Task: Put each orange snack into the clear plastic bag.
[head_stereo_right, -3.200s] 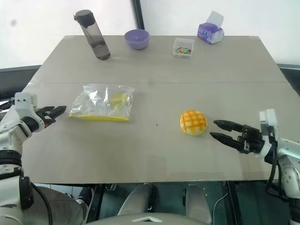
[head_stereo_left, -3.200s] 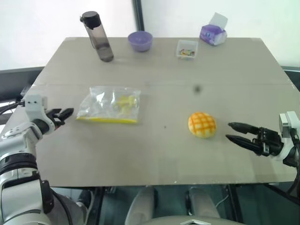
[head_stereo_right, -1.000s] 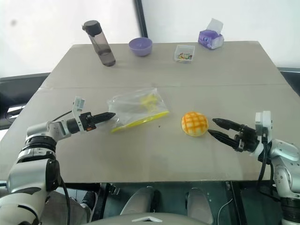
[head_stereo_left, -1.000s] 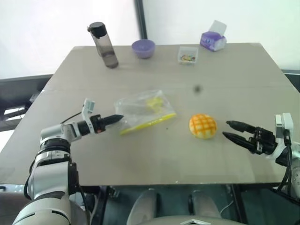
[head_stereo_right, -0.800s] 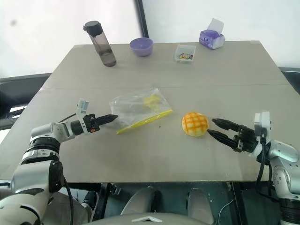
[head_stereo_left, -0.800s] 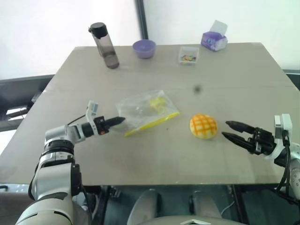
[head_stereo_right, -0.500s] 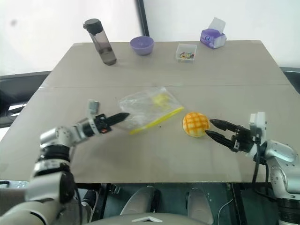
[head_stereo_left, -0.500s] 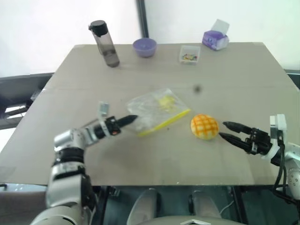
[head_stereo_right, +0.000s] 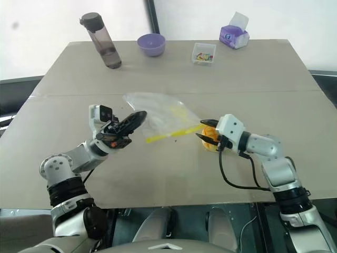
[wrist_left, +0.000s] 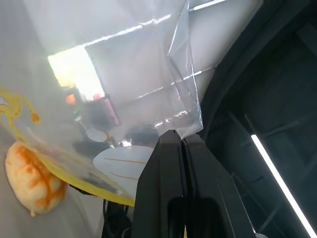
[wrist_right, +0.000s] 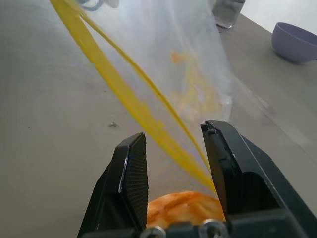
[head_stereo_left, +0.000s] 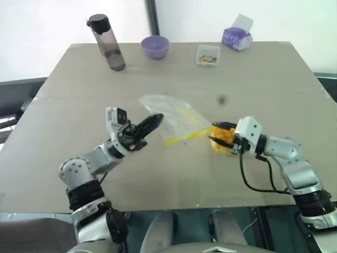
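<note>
The left gripper is pinched tight on a corner of the clear plastic bag, holding it up off the table so the yellow strip hangs toward the right gripper. That right gripper has its two fingers reaching at a middling gap for the bag's yellow edge, over the orange snack, which sits at about four o'clock of the bag and still outside it. The fingers aren't gripping the bun: the wrist view shows it low between them with the bag's yellow edge crossing in front.

So the task looks barely begun: the bag is lifted and presented, the right gripper is reaching for its edge, but nothing is inside yet (the yellow marks in the bag appear to be print). Left to do: open the mouth, slide the bun in.

Counted: one bun, one bag, two grippers. At the table's far edge, from eleven to one o'clock, stand one dark water bottle, one purple bowl, one small clear box and one purple tissue pack.
</note>
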You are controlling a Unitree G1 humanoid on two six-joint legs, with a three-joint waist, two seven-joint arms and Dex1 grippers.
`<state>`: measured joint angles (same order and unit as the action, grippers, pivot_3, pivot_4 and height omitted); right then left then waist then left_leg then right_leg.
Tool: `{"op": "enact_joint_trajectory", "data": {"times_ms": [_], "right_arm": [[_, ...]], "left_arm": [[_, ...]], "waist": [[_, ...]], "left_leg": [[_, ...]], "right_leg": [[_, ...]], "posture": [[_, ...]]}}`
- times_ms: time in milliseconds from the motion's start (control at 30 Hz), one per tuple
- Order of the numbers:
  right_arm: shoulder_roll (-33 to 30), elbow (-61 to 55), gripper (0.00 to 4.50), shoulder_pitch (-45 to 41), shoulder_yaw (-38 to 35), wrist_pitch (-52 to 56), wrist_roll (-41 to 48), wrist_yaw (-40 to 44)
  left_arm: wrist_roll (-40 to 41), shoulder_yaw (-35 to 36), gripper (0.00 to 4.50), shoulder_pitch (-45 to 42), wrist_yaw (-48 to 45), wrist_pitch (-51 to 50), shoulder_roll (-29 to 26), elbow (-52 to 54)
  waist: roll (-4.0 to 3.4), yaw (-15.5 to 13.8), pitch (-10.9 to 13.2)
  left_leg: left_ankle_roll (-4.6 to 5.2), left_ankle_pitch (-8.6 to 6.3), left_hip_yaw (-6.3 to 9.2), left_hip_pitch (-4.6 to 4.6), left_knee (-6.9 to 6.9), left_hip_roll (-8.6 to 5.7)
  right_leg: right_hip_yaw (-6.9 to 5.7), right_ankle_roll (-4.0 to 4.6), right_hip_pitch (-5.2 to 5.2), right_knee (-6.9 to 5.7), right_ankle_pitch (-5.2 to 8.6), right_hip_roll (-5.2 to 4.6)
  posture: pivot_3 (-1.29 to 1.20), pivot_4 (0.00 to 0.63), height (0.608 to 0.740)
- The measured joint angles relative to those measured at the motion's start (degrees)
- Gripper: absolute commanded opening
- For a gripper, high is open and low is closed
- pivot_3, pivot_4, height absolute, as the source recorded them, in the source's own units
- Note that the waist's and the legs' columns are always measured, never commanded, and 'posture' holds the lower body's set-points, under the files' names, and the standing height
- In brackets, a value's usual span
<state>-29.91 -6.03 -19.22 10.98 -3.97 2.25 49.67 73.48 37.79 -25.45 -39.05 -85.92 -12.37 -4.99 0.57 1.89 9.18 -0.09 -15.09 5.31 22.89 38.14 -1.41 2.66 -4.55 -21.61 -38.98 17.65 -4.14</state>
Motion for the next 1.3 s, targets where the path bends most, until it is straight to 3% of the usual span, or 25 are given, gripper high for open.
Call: {"op": "enact_joint_trajectory", "data": {"times_ms": [267, 333, 433, 667, 767, 867, 967, 1033, 1167, 1300], "right_arm": [[3.3, 6.1, 2.00, -5.8, 1.6, -2.8, -4.5, -3.9], [3.5, 6.9, 1.37, -6.0, 2.1, -3.5, -5.2, -3.9], [3.8, 7.3, 0.03, -6.0, 2.3, -4.1, -5.7, -4.1], [4.5, 7.3, 0.03, -6.0, 2.3, -5.3, -6.5, -5.0], [4.5, 7.3, 0.03, -5.8, 2.4, -5.6, -6.7, -5.3], [4.5, 7.3, 0.00, -5.7, 2.4, -6.1, -7.0, -5.9], [5.6, 7.4, 0.00, -7.0, 2.0, -5.4, -7.9, -8.5], [6.0, 8.1, 0.00, -8.7, 1.5, -4.9, -8.4, -10.4], [7.3, 13.1, 0.00, -13.4, 0.7, -3.6, -10.4, -14.6], [7.3, 16.0, 0.00, -16.8, 0.8, -1.5, -14.7, -18.6]], "left_arm": [[8.0, -2.1, 0.06, 4.2, 7.4, 2.2, -0.5, 1.4], [9.7, -2.7, 0.00, 4.8, 8.1, 2.6, -1.7, 1.4], [11.1, -4.0, 0.00, 5.7, 8.3, 3.1, -3.1, 1.4], [12.8, -7.2, 0.00, 6.7, 8.4, 5.5, -4.9, 0.8], [9.5, -10.1, 0.00, 8.2, 6.5, 8.4, -6.7, 1.7], [4.7, -13.3, 0.94, 10.2, 1.9, 12.5, -8.0, 3.9], [-0.9, -14.3, 2.28, 10.5, -0.7, 19.4, -9.5, 4.6], [-2.9, -15.0, 2.28, 10.4, -3.4, 21.2, -12.6, 5.4], [4.1, -12.4, 2.28, 2.2, -8.6, 19.2, -20.1, 8.1], [1.5, -12.9, 2.28, -2.5, -6.8, 24.2, -20.2, 11.1]], "waist": [[0.00, 0.3, 0.0], [0.00, 0.3, 0.0], [0.00, 0.3, 0.0], [0.00, 0.3, 0.0], [-0.01, 0.4, 0.0], [-0.03, 0.4, 0.0], [-0.03, 0.4, 0.0], [-0.02, 0.5, 0.0], [0.13, 0.2, 0.2], [0.12, 0.3, 0.2]], "left_leg": [[-0.01, 0.00, -0.04, -0.03, -0.03, 0.01], [-0.01, 0.00, -0.05, -0.03, -0.04, 0.00], [-0.01, 0.00, -0.06, -0.03, -0.04, 0.00], [-0.01, 0.00, -0.05, -0.03, -0.04, -0.01], [-0.01, 0.00, -0.07, -0.03, -0.06, -0.01], [-0.02, 0.01, -0.10, -0.04, -0.09, -0.01], [-0.03, 0.01, -0.10, -0.05, -0.09, 0.01], [-0.05, 0.02, -0.10, -0.07, -0.12, 0.02], [-0.10, 0.06, -0.01, -0.04, -0.14, 0.03], [-0.10, 0.06, -0.10, -0.04, -0.17, -0.03]], "right_leg": [[0.03, 0.03, -0.02, -0.01, -0.01, 0.02], [0.03, 0.03, -0.01, 0.01, -0.01, 0.01], [0.05, 0.03, -0.02, 0.01, -0.01, 0.01], [0.04, 0.03, -0.02, 0.00, -0.01, 0.02], [0.05, 0.03, -0.03, 0.01, -0.01, 0.02], [0.07, 0.04, -0.03, 0.03, -0.01, 0.02], [0.06, 0.11, -0.04, 0.02, -0.05, 0.06], [0.06, 0.13, -0.05, 0.02, -0.07, 0.08], [-0.02, 0.15, -0.05, 0.06, -0.08, 0.05], [0.05, 0.15, -0.05, 0.13, -0.08, 0.00]], "posture": [[0.00, 0.150, 0.740], [0.00, 0.150, 0.740], [0.00, 0.150, 0.740], [0.00, 0.150, 0.740], [0.00, 0.150, 0.740], [0.00, 0.150, 0.740], [0.00, 0.150, 0.740], [0.00, 0.150, 0.740], [0.00, 0.150, 0.740], [0.00, 0.150, 0.740]]}}
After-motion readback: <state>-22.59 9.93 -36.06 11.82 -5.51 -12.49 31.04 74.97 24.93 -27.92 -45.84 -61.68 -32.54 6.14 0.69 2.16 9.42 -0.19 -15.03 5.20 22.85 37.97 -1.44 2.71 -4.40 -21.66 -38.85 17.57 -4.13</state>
